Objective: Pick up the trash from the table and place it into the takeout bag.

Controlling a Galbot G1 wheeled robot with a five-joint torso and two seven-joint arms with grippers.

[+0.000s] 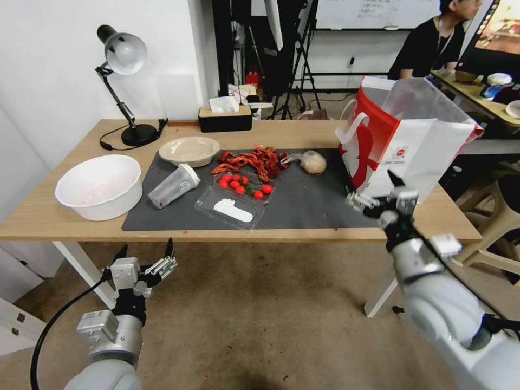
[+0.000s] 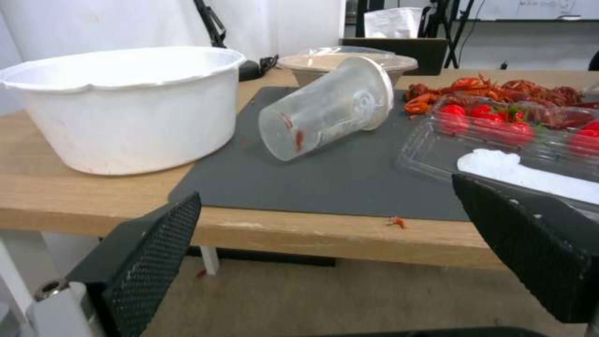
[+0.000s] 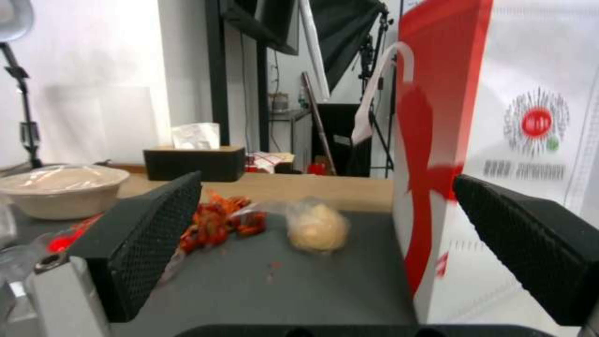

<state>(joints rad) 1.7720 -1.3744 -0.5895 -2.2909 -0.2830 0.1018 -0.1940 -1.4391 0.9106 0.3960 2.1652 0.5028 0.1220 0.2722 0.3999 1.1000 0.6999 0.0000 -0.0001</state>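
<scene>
Left gripper (image 1: 145, 253) hangs low in front of the counter (image 1: 65, 219), a little above its top, jaws spread wide and holding nothing. Through the left wrist view, those jaws frame the clear plastic cup (image 2: 325, 108) lying on its side on the dark grey mat (image 2: 325, 180), white lid pointing toward the far edge. Just beside it to the robot's left sits a big white tub (image 2: 128, 110), off the mat on bare wood. Over on the other side, the right gripper (image 1: 374, 192) is up well above counter height, close in front of the takeout bag (image 1: 428, 149), jaws wide apart and empty too. The bag stands upright on the counter's right end, mouth open, red side panel facing the mat. Right wrist view looks along the mat: the clear bag with the beige lump (image 3: 315, 227) lies near the bag's red panel, with the pile of red crayfish shells (image 3: 218, 220) just next to it. In the head view, the shallow beige bowl (image 1: 189, 150) sits at the mat's far left corner, and a clear clamshell tray (image 1: 230, 203) with small red tomatoes rests near the front.
</scene>
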